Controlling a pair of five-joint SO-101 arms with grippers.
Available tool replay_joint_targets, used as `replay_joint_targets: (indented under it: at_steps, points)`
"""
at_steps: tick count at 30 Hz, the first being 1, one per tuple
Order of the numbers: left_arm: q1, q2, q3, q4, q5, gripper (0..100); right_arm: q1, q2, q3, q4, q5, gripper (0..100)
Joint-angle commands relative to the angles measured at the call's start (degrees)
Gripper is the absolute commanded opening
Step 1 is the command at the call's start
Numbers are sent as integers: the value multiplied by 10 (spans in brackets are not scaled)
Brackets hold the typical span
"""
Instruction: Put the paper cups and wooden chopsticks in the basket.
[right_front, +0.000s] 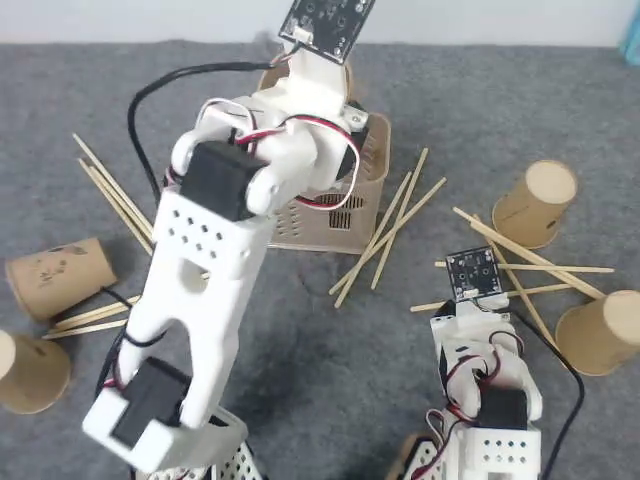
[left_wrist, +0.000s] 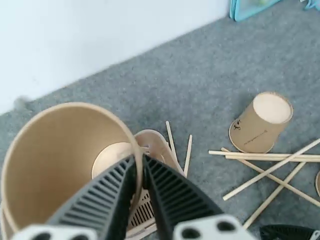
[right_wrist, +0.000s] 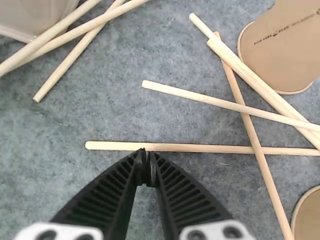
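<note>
Your left gripper (left_wrist: 139, 165) is clamped on the wall of a paper cup (left_wrist: 55, 160), one finger inside the rim and one outside, with the cup's open mouth facing the wrist camera. Jaws and cup hang over the basket (left_wrist: 159, 147), whose latticed side shows just beneath the fingers. In the high view your left arm (right_front: 210, 290) stretches from the near edge of the table to the far middle, where its wrist bends down over the basket.

Your right gripper (right_wrist: 146, 167) is closed on nothing. Its tips are pressed together and pointed down at the grey mat (right_front: 300, 340), right against a wooden chopstick (right_wrist: 210, 148) that lies flat. Whether they touch it you cannot tell. Your right arm (right_front: 485, 400) sits folded low at the near right of the table.

Around that stick lie crossed chopsticks (right_front: 520, 265), fanned out between an upturned cup (right_front: 535, 205) and a second cup (right_front: 605, 330) at the right edge. A loose sheaf of chopsticks (right_front: 390, 230) leans in beside the basket. At the left, well apart from both grippers, a tipped cup (right_front: 60, 277) lies on its side near a left-edge cup (right_front: 30, 372), with scattered chopsticks (right_front: 115, 200) beyond them.
</note>
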Motion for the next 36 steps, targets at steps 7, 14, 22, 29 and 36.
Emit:
replay_joint_targets:
  at_steps: [7,14,22,29,36]
  points:
    - [-1,0,65,-43,-5,13,5,-7,-2,-6,6,6]
    - [-2,-43,70,-38,-2,170,5,-7,-2,-6,6,6]
    - [-6,-194,71,13,-5,181,5,-7,-2,-6,6,6]
    - [-6,-363,167,128,-3,149,5,-7,-2,-6,6,6]
    - [-6,-605,485,23,-6,13,8,-7,-7,7,6,6]
